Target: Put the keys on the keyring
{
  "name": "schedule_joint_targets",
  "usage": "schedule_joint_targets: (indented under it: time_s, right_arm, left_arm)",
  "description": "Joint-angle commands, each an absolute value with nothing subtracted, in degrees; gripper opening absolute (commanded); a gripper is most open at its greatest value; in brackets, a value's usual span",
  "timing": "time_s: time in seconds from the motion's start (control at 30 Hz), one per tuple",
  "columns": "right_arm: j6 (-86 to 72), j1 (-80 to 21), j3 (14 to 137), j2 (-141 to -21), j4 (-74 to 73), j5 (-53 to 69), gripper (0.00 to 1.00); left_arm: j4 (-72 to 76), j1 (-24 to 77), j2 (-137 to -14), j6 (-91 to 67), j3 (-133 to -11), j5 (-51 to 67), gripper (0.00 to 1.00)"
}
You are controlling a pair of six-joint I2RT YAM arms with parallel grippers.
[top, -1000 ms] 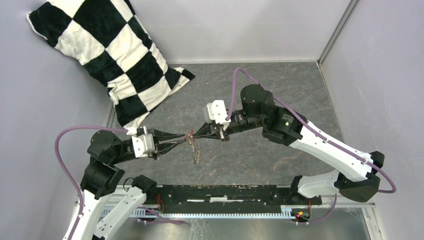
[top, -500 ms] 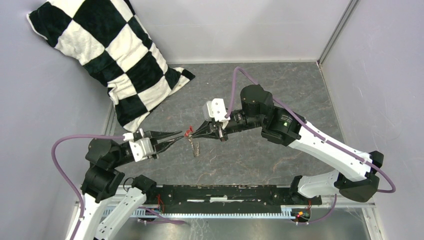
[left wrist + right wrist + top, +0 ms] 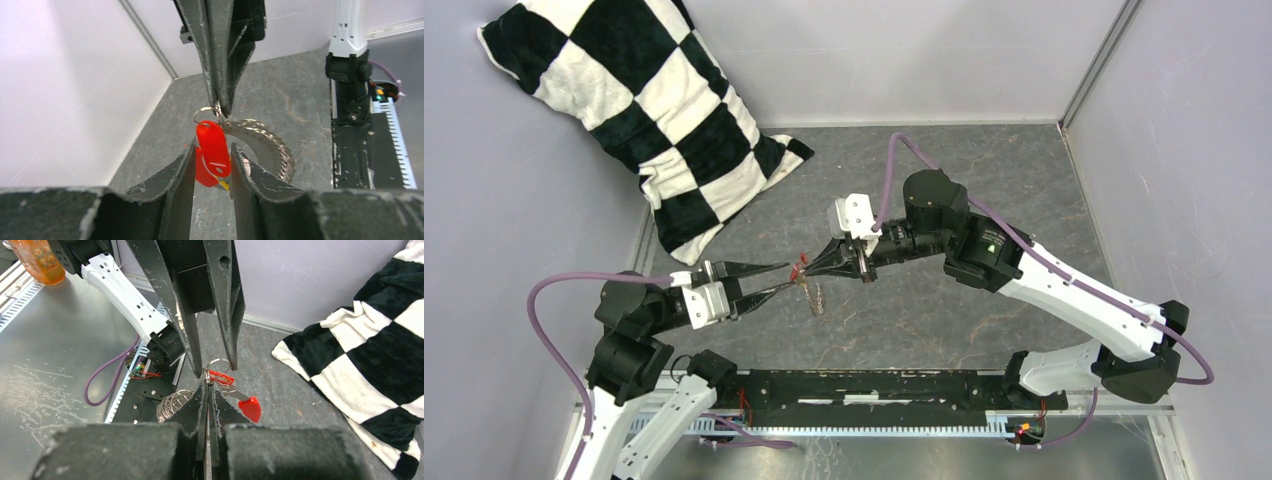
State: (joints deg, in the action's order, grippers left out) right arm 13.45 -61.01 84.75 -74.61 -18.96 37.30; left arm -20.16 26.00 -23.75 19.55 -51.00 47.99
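My right gripper (image 3: pixel 808 267) is shut on the keyring (image 3: pixel 265 144), a grey coil-like ring whose thin wire loop (image 3: pixel 218 363) shows at its tips (image 3: pixel 206 385). The bunch hangs above the floor. A red key head with a white mark (image 3: pixel 212 147) hangs from the loop, with a second red piece and a bit of yellow (image 3: pixel 223 186) behind it. In the right wrist view a red key head (image 3: pixel 250 408) sticks out to the right. My left gripper (image 3: pixel 791 274) is open, its fingers (image 3: pixel 185 170) on either side of the red head. I cannot tell whether they touch it.
A black and white checked cushion (image 3: pixel 654 110) leans in the far left corner. Pale walls enclose the grey stone-patterned floor (image 3: pixel 944 310). A black rail (image 3: pixel 874 385) runs along the near edge between the arm bases.
My left gripper has opened. My right gripper has shifted slightly left with the keyring and keys still hanging from it.
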Motion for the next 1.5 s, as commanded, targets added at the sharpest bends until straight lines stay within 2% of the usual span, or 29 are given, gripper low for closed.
schedule_joint_targets:
  time_s: [0.0,0.17,0.43,0.57,0.77,0.9,0.97,1.2,1.47]
  right_arm:
    - [12.2,-60.9,85.1,-74.7,-15.3,37.7,0.00]
    - [11.8,-60.9,84.8,-74.8,-14.6,37.9,0.00]
    - [12.9,-60.7,85.2,-74.8,-16.5,38.8,0.00]
    - [13.1,-60.5,85.3,-75.3,-17.9,41.5,0.01]
    - [13.3,-60.5,87.1,-77.3,-20.6,43.2,0.00]
    - [13.2,-60.6,87.6,-77.8,-21.2,43.6,0.00]
    - [13.1,-60.6,87.9,-78.1,-21.3,44.0,0.00]
    - [13.5,-60.6,88.6,-78.8,-22.7,46.6,0.00]
    - [13.6,-60.6,88.7,-79.2,-23.0,47.0,0.01]
  left_arm:
    - [-13.5,26.0,-23.5,16.4,-50.2,43.7,0.38]
    - [-13.3,26.1,-23.7,14.5,-49.4,45.2,0.37]
    - [-20.0,26.0,-24.3,22.2,-51.4,47.6,0.44]
    - [-26.1,26.0,-24.9,32.1,-54.5,48.6,0.50]
    - [-33.7,26.0,-26.8,45.6,-59.7,55.4,0.67]
    - [-39.1,26.0,-29.2,50.6,-62.5,60.4,0.71]
    - [-42.2,26.0,-30.4,51.8,-63.4,62.1,0.70]
    - [-61.8,26.1,-36.9,70.3,-68.8,61.7,0.56]
    - [-63.4,26.0,-36.4,75.8,-68.9,61.7,0.40]
